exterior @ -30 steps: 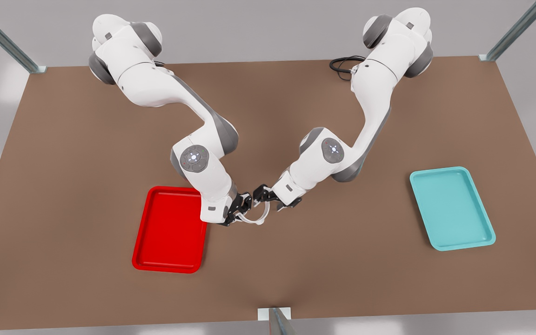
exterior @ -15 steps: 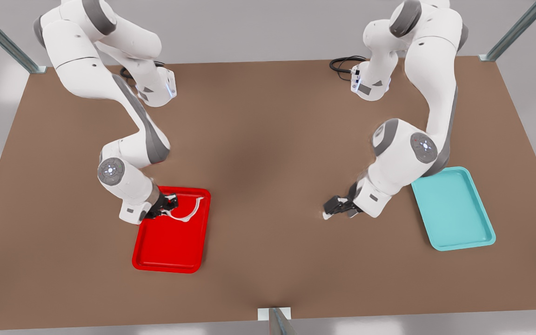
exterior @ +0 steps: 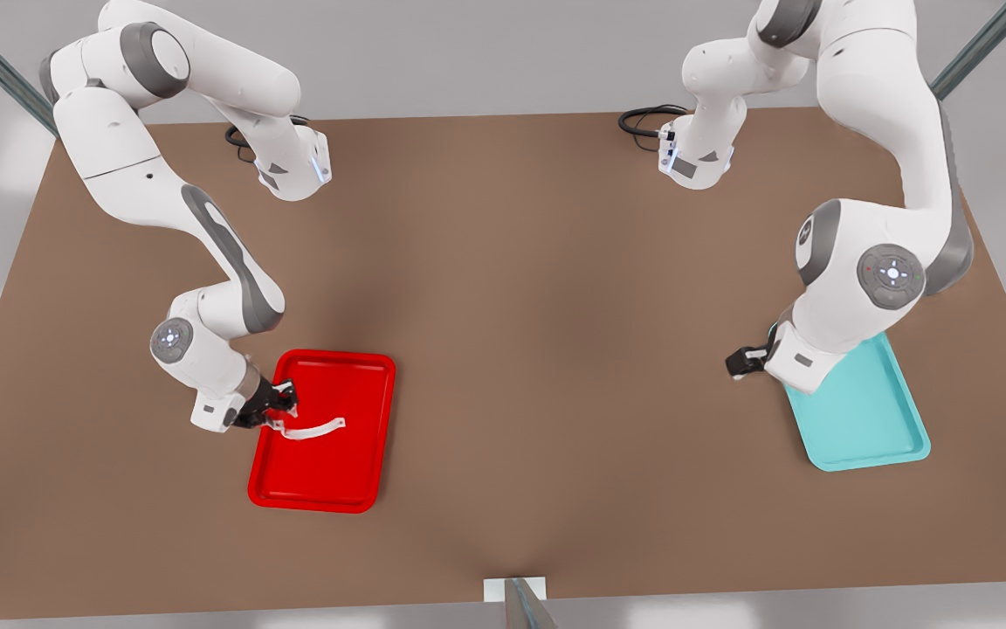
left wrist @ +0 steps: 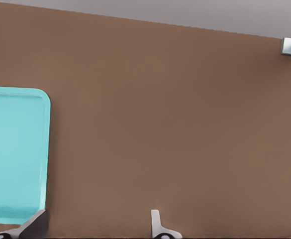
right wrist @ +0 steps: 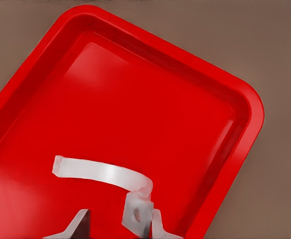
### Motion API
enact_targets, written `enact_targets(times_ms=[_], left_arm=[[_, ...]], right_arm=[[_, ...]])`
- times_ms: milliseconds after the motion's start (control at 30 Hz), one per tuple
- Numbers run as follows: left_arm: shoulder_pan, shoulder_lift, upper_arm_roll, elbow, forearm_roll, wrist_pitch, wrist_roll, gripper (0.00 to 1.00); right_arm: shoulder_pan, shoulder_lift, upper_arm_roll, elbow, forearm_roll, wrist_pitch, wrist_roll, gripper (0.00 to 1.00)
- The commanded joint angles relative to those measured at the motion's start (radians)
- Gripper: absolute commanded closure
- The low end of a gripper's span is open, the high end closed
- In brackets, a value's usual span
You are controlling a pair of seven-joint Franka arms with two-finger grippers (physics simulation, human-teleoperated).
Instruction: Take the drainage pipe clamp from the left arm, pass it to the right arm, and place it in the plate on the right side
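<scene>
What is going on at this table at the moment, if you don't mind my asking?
The right gripper is over the near edge of the red plate, fingers open around one tab of the white drainage pipe clamp, which lies inside the plate. The left gripper waits open beside the teal tray, holding nothing.

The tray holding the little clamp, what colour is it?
Bright red tray, clearest in the right wrist view.

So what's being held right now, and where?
Nothing: the right gripper is open around an end tab of the drainage pipe clamp; the left gripper is open, empty.
</scene>
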Motion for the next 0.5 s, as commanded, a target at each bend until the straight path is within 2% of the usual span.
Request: enact_targets(times_ms=[0, 67, 133, 200, 267, 333, 367, 400, 433, 467], left_arm=[[-0.007, -0.041, 0.014, -0.056, 0.004, -0.022, 0.096, 0.00], [-0.012, -0.046, 0.014, -0.056, 0.004, -0.023, 0.092, 0.00], [-0.030, -0.077, 0.025, -0.060, 0.004, -0.058, 0.101, 0.00], [-0.136, -0.109, 0.153, -0.060, -0.067, -0.106, 0.196, 0.00], [-0.150, -0.109, 0.169, -0.057, -0.073, -0.117, 0.247, 0.00], [-0.148, -0.103, 0.169, -0.050, -0.073, -0.129, 0.268, 0.00], [-0.148, -0.103, 0.167, -0.050, -0.073, -0.129, 0.271, 0.00], [-0.147, -0.101, 0.167, -0.048, -0.071, -0.129, 0.271, 0.00], [-0.145, -0.101, 0.166, -0.048, -0.068, -0.129, 0.271, 0.00], [-0.147, -0.098, 0.166, -0.039, -0.067, -0.129, 0.270, 0.00]], right_arm=[[0.001, -0.006, 0.003, -0.001, 0.008, 0.029, -0.126, 0.00], [0.006, -0.067, 0.012, 0.047, 0.007, -0.136, -0.059, 0.00], [0.003, -0.147, 0.041, 0.178, 0.007, -0.449, 0.068, 0.00], [0.010, -0.147, 0.073, 0.499, 0.007, -0.849, 0.085, 0.00], [0.004, -0.167, 0.093, 0.735, 0.002, -1.103, 0.099, 0.00], [-0.023, -0.210, 0.088, 0.760, 0.008, -1.104, 0.124, 0.00], [-0.005, -0.308, 0.075, 0.699, 0.025, -1.111, 0.171, 0.00], [0.087, -0.357, -0.026, 0.656, 0.028, -1.112, 0.208, 0.00], [0.263, -0.434, -0.244, 0.591, 0.109, -1.127, 0.236, 0.00], [0.337, -0.486, -0.332, 0.518, 0.120, -1.124, 0.257, 0.02]])
